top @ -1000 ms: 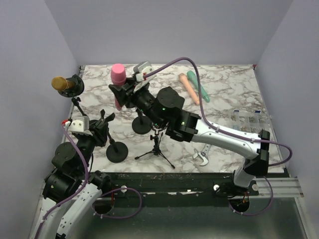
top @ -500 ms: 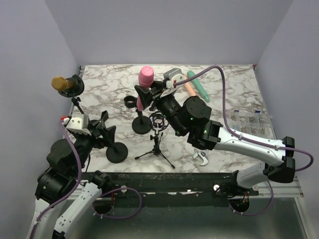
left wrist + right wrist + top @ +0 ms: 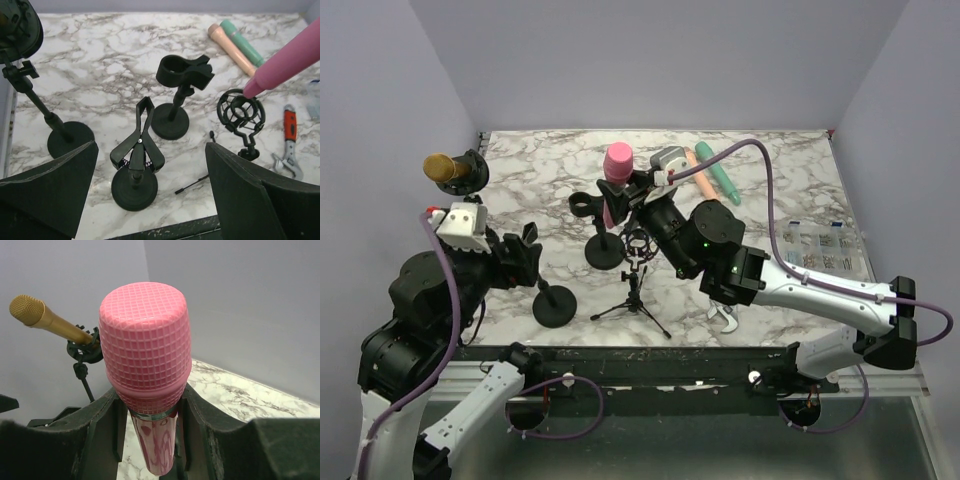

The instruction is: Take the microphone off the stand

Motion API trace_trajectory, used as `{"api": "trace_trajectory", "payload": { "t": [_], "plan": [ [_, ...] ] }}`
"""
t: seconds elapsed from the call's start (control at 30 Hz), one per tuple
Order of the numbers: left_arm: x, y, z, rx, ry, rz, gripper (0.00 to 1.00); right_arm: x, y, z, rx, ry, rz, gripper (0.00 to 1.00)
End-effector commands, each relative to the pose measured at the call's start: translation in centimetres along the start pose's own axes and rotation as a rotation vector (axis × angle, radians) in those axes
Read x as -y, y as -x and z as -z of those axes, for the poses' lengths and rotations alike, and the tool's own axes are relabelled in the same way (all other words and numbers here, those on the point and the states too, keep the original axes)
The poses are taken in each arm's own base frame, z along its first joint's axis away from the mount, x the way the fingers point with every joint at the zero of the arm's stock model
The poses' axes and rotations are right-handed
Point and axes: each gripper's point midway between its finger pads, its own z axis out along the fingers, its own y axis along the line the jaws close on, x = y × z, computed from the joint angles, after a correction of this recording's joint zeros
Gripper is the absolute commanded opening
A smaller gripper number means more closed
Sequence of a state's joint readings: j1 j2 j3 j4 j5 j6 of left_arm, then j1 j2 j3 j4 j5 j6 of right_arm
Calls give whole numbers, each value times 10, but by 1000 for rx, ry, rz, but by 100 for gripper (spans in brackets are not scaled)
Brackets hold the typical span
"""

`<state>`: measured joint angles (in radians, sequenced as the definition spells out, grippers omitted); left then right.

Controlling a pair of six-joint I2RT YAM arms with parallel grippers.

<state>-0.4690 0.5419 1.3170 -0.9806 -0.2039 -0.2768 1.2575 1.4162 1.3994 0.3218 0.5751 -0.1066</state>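
The right gripper pinches the pink microphone just below its head, one finger on each side. The microphone sits in the middle of the overhead frame, out of every holder, with its long axis near upright and its head on top. The empty clip stands just left of it. The left gripper, at lower left, is spread wide, holds nothing and is farther off. Only the left wrist view shows the microphone's tail close over the round cage holder; whether they touch I cannot tell.
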Motion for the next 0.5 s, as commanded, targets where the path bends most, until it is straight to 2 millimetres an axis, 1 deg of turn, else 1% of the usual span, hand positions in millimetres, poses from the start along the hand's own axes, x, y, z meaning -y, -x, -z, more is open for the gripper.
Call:
{"api": "trace_trajectory", "payload": {
  "t": [0.0,0.1,0.3,0.4,0.47],
  "plan": [
    [-14,-26,-7,-139,72,-79,87,7,23,9,57,-5,-35,1],
    [-18,-23,-13,-142,96,-109,79,9,23,12,60,-2,-39,1],
    [-24,-18,-29,-143,142,-165,67,11,23,14,58,-7,-40,1],
    [-25,-23,-38,-163,150,-186,63,9,21,14,49,-3,-31,1],
    [-24,-24,-42,-166,148,-192,62,12,21,14,43,-15,-28,1]
  ]
}}
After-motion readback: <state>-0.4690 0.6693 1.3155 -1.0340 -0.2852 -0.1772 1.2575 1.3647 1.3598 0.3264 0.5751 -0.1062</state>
